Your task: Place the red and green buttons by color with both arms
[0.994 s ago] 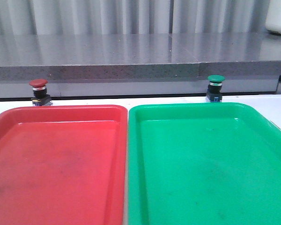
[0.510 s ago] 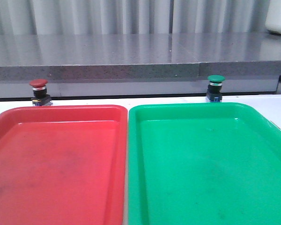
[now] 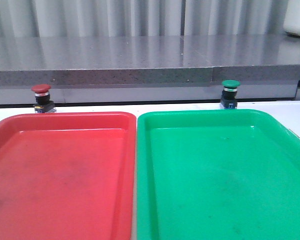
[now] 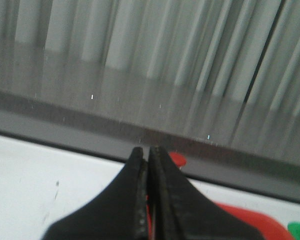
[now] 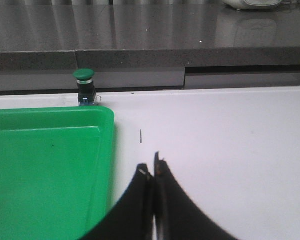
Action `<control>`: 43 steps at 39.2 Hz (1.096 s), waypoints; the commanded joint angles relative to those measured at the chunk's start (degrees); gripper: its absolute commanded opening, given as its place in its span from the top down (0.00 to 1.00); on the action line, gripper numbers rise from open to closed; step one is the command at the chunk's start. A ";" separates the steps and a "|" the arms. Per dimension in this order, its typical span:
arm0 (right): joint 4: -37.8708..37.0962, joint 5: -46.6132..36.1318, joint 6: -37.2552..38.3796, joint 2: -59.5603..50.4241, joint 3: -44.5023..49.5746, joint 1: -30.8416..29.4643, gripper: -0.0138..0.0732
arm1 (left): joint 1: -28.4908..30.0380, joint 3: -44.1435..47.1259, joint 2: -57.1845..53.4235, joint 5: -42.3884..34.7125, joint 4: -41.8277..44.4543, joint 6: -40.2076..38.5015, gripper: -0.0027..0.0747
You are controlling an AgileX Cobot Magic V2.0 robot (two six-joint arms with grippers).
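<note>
The red button (image 3: pixel 41 90) stands on the white table behind the red tray (image 3: pixel 60 175), at the far left. The green button (image 3: pixel 230 85) stands behind the green tray (image 3: pixel 220 175). Neither arm shows in the front view. My left gripper (image 4: pixel 149 149) is shut and empty; the red button's cap (image 4: pixel 179 159) shows just past its tips, apart from them. My right gripper (image 5: pixel 151 167) is shut and empty over the white table, beside the green tray's edge (image 5: pixel 107 150); the green button (image 5: pixel 85 80) stands farther off, behind the tray's corner.
A grey stone ledge (image 3: pixel 140 75) runs along the back of the table right behind both buttons. A white object (image 3: pixel 297 20) sits on the ledge at the far right. The two trays lie side by side, almost touching.
</note>
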 commanded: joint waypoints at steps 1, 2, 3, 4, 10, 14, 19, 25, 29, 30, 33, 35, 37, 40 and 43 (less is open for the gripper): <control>-0.35 -5.34 -0.16 -0.90 -4.61 -0.33 0.91 | 0.04 0.49 -0.90 -13.49 -0.29 -0.12 0.99; -0.35 -5.34 -0.16 -0.90 -5.93 -0.33 0.91 | 0.04 -0.18 -0.90 -14.10 -0.29 -0.12 0.99; -0.35 -5.06 -0.16 -0.90 -7.02 -0.33 0.91 | 0.04 -1.41 -0.90 -13.67 -0.29 -0.12 0.99; -0.35 -4.77 -0.16 -0.90 -8.60 -0.33 0.91 | 0.04 -2.50 -0.69 -12.39 -0.29 -0.12 0.99; -0.35 2.91 -0.16 2.96 -20.53 -0.33 0.91 | 0.04 -12.93 3.00 -3.13 10.63 -0.12 0.99; -0.35 8.22 -0.16 9.42 -28.20 -0.33 0.91 | 0.04 -19.78 9.03 2.45 16.11 -0.12 0.99; -0.35 10.87 -0.16 17.76 -34.53 -0.33 0.91 | 0.04 -25.91 16.82 6.08 16.11 -0.12 0.99; -0.35 10.47 -0.16 22.53 -37.08 -0.33 0.91 | 0.04 -28.11 21.09 4.39 16.00 -0.12 0.99; -0.35 10.46 -0.16 23.16 -37.08 -0.33 0.90 | 0.04 -28.11 21.31 3.92 15.89 -0.12 0.99; -0.35 10.61 -0.16 23.16 -37.08 -0.33 0.88 | 0.04 -28.11 21.31 4.06 15.89 -0.12 0.99; -0.35 10.85 -0.16 23.16 -37.08 -0.33 0.81 | 0.04 -28.11 21.31 4.17 15.89 -0.12 0.96; -0.35 10.86 -0.16 23.16 -37.08 -0.33 0.71 | 0.04 -28.11 21.31 4.17 15.89 -0.12 0.87; -0.35 10.86 -0.16 23.16 -37.08 -0.33 0.59 | 0.04 -28.11 21.31 4.17 15.89 -0.12 0.75; -0.35 10.92 -0.16 23.16 -37.08 -0.33 0.37 | 0.04 -28.11 21.31 4.29 15.89 -0.12 0.47; -0.35 10.92 -0.16 23.16 -37.08 -0.33 0.18 | 0.04 -28.11 21.31 4.29 15.89 -0.22 0.24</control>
